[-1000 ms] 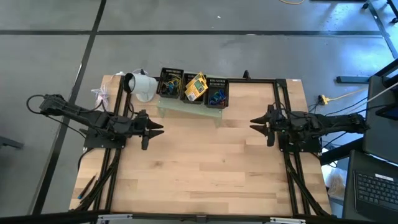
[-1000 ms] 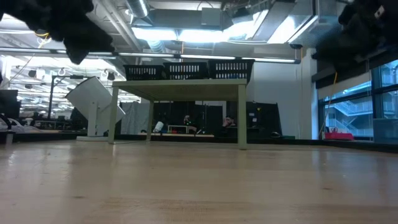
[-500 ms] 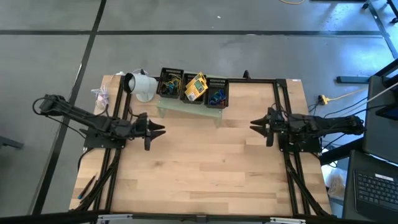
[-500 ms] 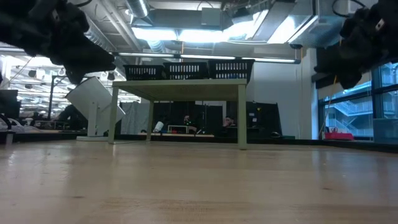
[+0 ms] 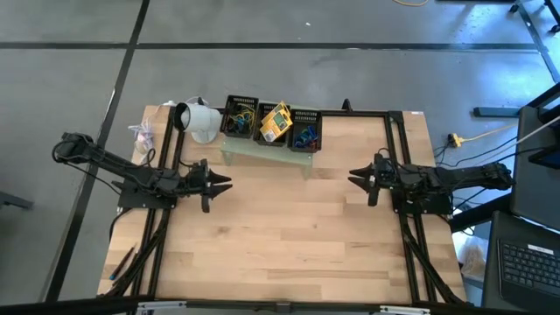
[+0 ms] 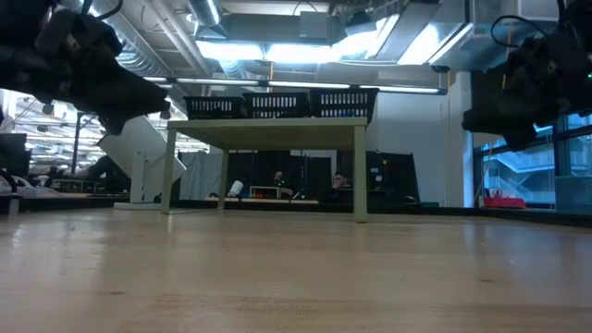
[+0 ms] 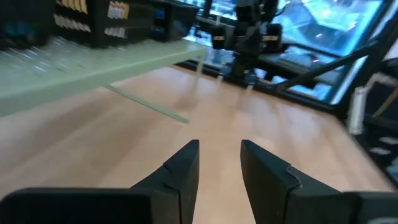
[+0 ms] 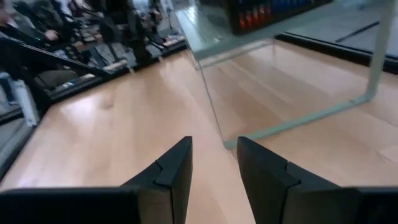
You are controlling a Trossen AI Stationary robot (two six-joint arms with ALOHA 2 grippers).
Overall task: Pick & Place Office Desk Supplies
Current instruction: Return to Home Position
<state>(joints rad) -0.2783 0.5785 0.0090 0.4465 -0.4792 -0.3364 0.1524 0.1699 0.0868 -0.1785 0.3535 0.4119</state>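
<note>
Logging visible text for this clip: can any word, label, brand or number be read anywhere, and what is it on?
No text is readable.
Yellow box, high view: print too small to read.
Pale patches inside a black bin, left wrist view: blurred, unreadable.

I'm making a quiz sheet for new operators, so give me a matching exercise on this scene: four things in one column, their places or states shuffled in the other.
1 white cup-shaped object
2 middle black bin
3 left gripper
4 right gripper

A open, above the right side of the table
B holds a yellow-green card box
C beside the left end of the riser
D open, above the left side of the table

Pairs: 1-C, 2-B, 3-D, 4-A
</note>
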